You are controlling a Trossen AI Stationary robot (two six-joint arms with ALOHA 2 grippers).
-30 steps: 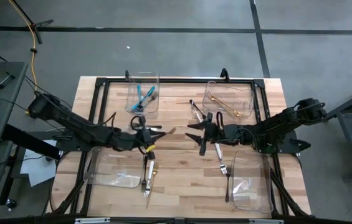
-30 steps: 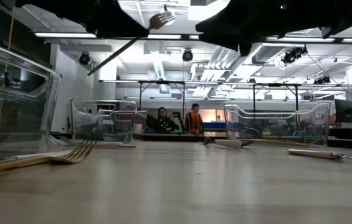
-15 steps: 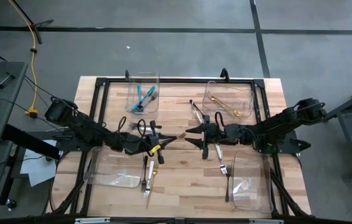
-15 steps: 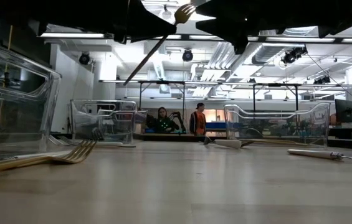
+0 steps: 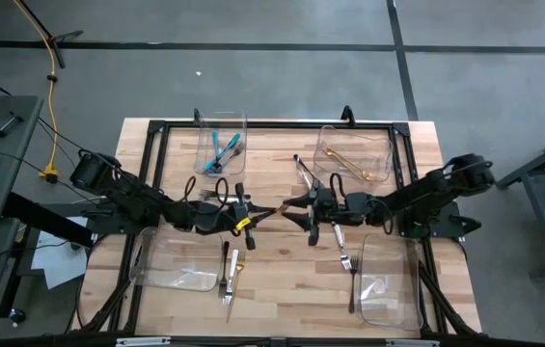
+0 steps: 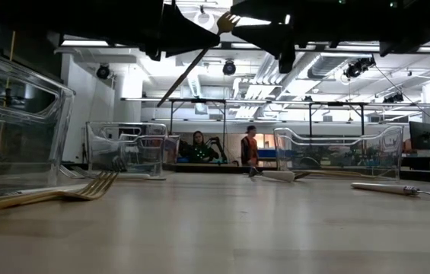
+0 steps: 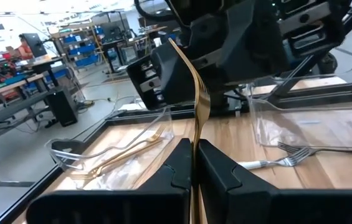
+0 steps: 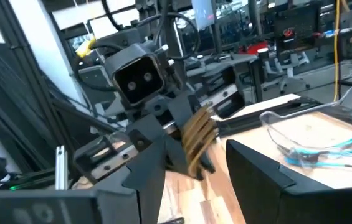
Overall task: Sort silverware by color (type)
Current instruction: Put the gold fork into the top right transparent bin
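Mid-counter, held aloft, the left claw (image 5: 253, 216) pinches a gold fork (image 5: 270, 210) by its handle — long axis slanting steeply up to the right claw (image 5: 293, 209), part open, tines just between its fingers.

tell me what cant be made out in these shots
- Gold fork in the left gripper: handle end hidden between the shut fingers, left wrist view.
- Right gripper: whether its fingers touch the fork tines is too small to tell in the high view; out of focus in the right wrist view.
- Both arms: cut off by the top edge, low view.
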